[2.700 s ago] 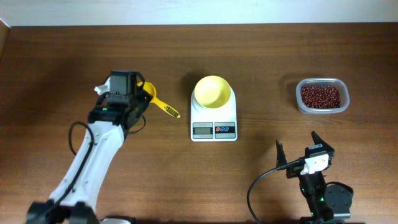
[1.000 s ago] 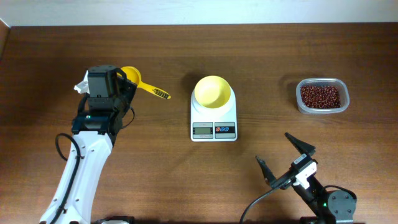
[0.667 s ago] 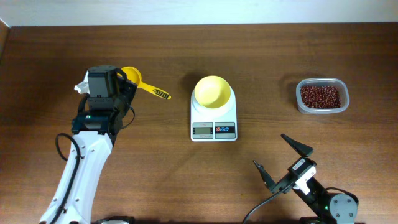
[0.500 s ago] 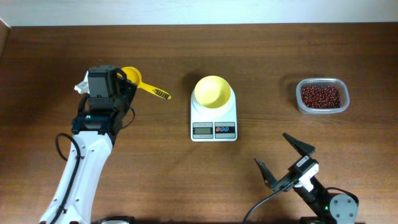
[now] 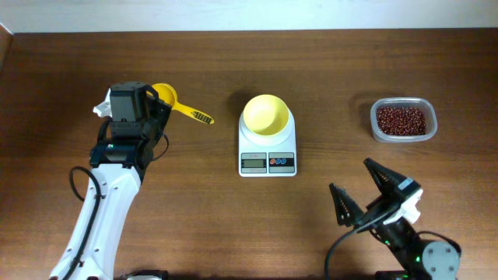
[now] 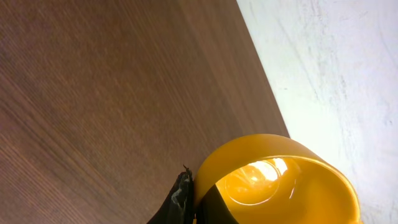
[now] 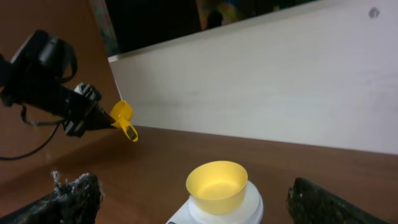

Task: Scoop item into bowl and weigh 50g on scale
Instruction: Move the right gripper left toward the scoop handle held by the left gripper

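Now L gripper held small yellow plastic scoop, R gripper gaped wide; prob. needed level carry to tiny red-brown beans.

The overhead camera looked straight down on the table from high above, taking in both arms. The left wrist camera sat very close behind the scoop, facing along the table toward its far edge. The right wrist camera sat low, facing level across the table toward the wall, its own fingers at the lower corners. It shared the bowl and scale with the overhead view. The scoop showed in all three.
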Robot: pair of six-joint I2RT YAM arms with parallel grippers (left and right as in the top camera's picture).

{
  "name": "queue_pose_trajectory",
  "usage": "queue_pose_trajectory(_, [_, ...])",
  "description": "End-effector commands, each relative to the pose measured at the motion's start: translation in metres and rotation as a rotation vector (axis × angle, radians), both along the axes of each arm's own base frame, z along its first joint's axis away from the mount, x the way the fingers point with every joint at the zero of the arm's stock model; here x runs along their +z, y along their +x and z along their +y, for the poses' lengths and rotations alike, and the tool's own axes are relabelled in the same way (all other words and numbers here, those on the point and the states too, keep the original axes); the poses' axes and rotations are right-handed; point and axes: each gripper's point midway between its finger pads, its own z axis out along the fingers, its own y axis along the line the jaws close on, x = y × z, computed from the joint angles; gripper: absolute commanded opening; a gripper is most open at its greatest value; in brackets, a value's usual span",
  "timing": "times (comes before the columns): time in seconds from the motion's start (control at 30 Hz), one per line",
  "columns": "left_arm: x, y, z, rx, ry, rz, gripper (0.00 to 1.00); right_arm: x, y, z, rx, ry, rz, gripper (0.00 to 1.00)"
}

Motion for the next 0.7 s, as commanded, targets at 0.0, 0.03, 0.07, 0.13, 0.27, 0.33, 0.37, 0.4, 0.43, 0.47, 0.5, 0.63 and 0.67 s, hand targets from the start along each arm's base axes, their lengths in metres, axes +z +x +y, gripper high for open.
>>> queue_pose_trajectory(0.0, [0.01, 0.001, -0.001, 0.001, -0.014, -0.026, 0.0, 0.013, 0.013, 0.002, 0.013, 0.017, 0.068, 0.99])
queue_pose_trajectory(0.03, [0.01, 0.001, 0.0, 0.001, -0.014, -0.026, 0.0, 0.015, 0.018, 0.004, 0.023, 0.015, 0.094, 0.99])
queue_pose_trajectory(0.07, [0.01, 0.001, -0.001, 0.001, -0.014, -0.026, 0.0, 0.015, 0.021, 0.006, 0.033, 0.013, 0.114, 0.99])
queue_pose_trajectory(0.13, [0.009, 0.001, -0.001, 0.001, -0.014, -0.023, 0.0, 0.018, 0.031, 0.015, 0.1, 0.005, 0.17, 0.99])
queue_pose_trajectory(0.27, [0.004, -0.004, -0.001, 0.001, -0.014, 0.007, 0.0, 0.021, 0.034, 0.036, 0.263, -0.009, 0.194, 0.99])
queue_pose_trajectory(0.33, [0.0, -0.008, 0.0, 0.002, -0.014, 0.029, 0.0, 0.015, 0.033, 0.044, 0.336, -0.013, 0.212, 0.99])
queue_pose_trajectory(0.37, [-0.002, -0.01, -0.001, 0.002, -0.014, 0.039, 0.0, 0.01, 0.033, 0.047, 0.357, -0.011, 0.232, 0.99])
queue_pose_trajectory(0.4, [-0.003, -0.011, -0.001, 0.001, -0.015, 0.046, 0.0, 0.006, 0.032, 0.049, 0.38, -0.01, 0.252, 0.99])
queue_pose_trajectory(0.43, [-0.005, -0.013, -0.001, -0.002, -0.017, 0.057, 0.0, 0.002, 0.031, 0.051, 0.403, -0.008, 0.268, 0.99])
queue_pose_trajectory(0.47, [-0.007, -0.015, -0.002, -0.004, -0.02, 0.07, 0.0, -0.001, 0.031, 0.053, 0.425, -0.006, 0.284, 0.99])
queue_pose_trajectory(0.5, [-0.01, -0.017, -0.003, -0.008, -0.024, 0.084, 0.0, -0.002, 0.031, 0.054, 0.435, -0.006, 0.287, 0.99])
queue_pose_trajectory(0.63, [-0.015, -0.023, -0.007, -0.003, -0.054, 0.113, 0.0, -0.005, 0.03, 0.057, 0.472, -0.007, 0.294, 0.99])
queue_pose_trajectory(0.67, [-0.017, -0.026, -0.008, 0.032, -0.09, 0.127, 0.0, -0.003, 0.031, 0.057, 0.472, -0.01, 0.277, 0.99])
